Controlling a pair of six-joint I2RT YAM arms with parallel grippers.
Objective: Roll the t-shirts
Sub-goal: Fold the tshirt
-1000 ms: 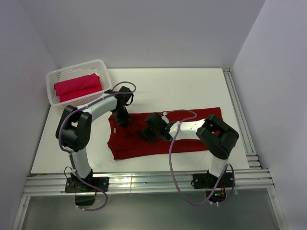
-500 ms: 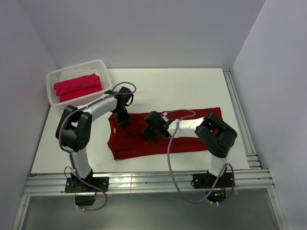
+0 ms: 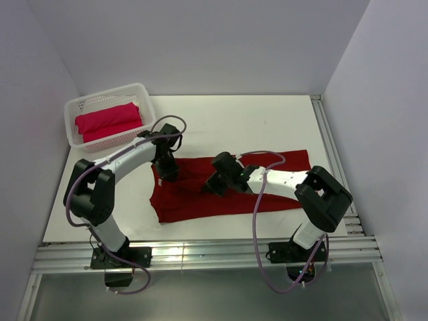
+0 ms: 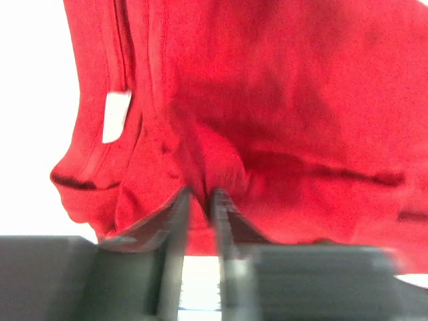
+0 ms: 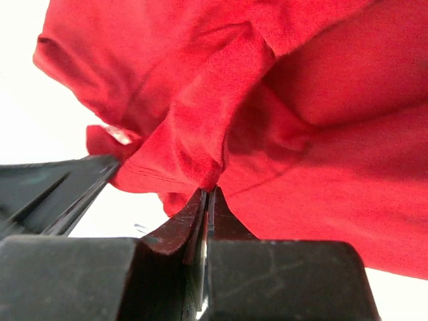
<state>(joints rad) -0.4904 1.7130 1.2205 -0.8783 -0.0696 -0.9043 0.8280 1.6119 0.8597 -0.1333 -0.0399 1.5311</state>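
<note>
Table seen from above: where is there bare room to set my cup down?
Best is the wide white patch of table behind the crimson t-shirt, from the basket across to the right rail. A thin strip runs along the near edge. The middle is crowded: left tool and right tool are both at that shirt, and the basket holds a pink t-shirt.

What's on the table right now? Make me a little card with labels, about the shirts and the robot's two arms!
dark red t-shirt: lying spread on the table, bunched up at its left part
pink-red t-shirt: bundled up inside the white basket
basket place: far left corner of the table
left arm: jaws at the dark shirt, a narrow gap apart, cloth between them; grip unclear
right arm: jaws shut on a raised fold of the dark shirt
</note>
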